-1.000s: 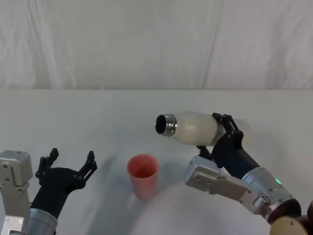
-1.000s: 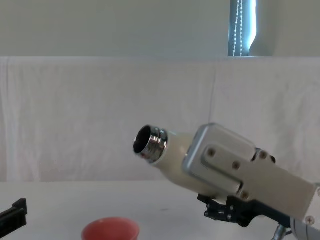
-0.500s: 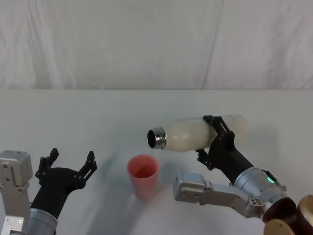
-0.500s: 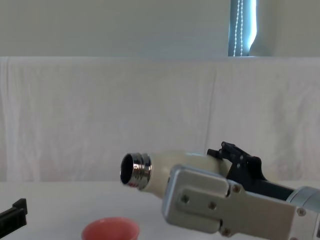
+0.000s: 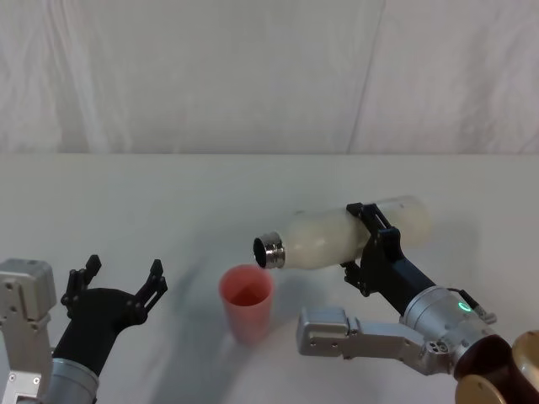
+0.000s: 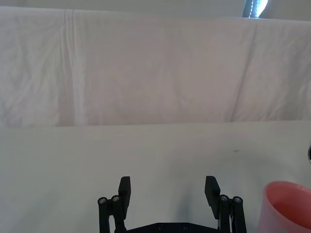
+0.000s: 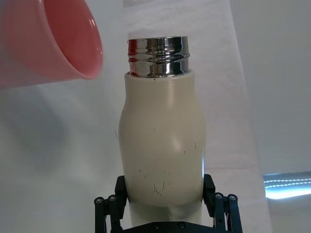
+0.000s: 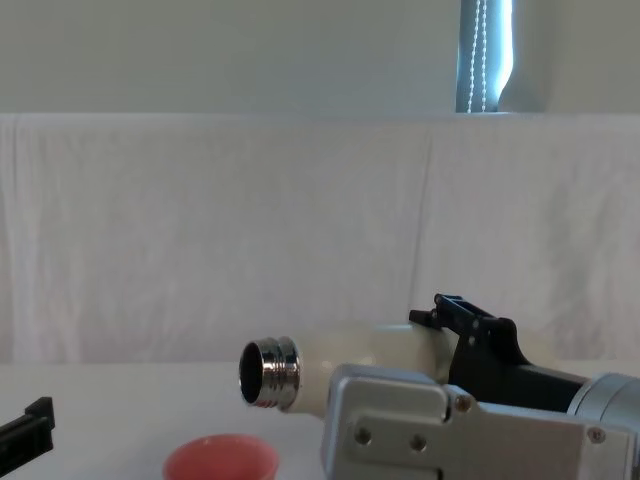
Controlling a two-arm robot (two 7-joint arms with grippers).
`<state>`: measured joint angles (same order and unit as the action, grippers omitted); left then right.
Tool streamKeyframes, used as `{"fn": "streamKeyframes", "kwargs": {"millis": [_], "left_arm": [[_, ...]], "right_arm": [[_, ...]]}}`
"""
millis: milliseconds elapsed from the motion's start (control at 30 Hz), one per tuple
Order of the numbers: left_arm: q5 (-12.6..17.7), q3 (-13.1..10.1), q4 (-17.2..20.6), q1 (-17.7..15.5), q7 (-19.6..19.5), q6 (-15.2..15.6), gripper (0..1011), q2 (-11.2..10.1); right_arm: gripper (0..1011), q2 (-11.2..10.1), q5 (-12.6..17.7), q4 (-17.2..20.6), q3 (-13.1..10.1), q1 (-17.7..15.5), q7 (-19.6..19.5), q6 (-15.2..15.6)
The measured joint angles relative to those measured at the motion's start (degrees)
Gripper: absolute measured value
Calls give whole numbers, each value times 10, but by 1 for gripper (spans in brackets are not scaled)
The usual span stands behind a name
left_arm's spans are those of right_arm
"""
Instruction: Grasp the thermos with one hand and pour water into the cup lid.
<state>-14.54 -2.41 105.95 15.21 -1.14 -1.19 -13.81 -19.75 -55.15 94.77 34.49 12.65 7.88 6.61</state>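
Above cup lid, thermos neck tipped lower than before; right end effector clamps it; left end effector spread, idle.

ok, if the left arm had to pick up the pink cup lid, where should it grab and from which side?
Grip the cup lid across its outer wall just below the rim, coming in level from the robot's left, where the open left gripper already waits. It stands upright and tapers downward, so the upper wall is probably safest. Avoid coming from above: the thermos neck, held by the right gripper, hangs over the rim.
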Motion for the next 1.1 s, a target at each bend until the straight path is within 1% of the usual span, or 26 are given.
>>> {"fn": "streamKeyframes", "kwargs": {"millis": [433,1100], "left_arm": [[0,0,0,0,0,0,1001,0],[0,0,0,0,0,0,1001,0]], "right_arm": [[951,-1,-27,-13,15,11,-2,9],[951,-6,-62,-20,29,23,-18,15]]}}
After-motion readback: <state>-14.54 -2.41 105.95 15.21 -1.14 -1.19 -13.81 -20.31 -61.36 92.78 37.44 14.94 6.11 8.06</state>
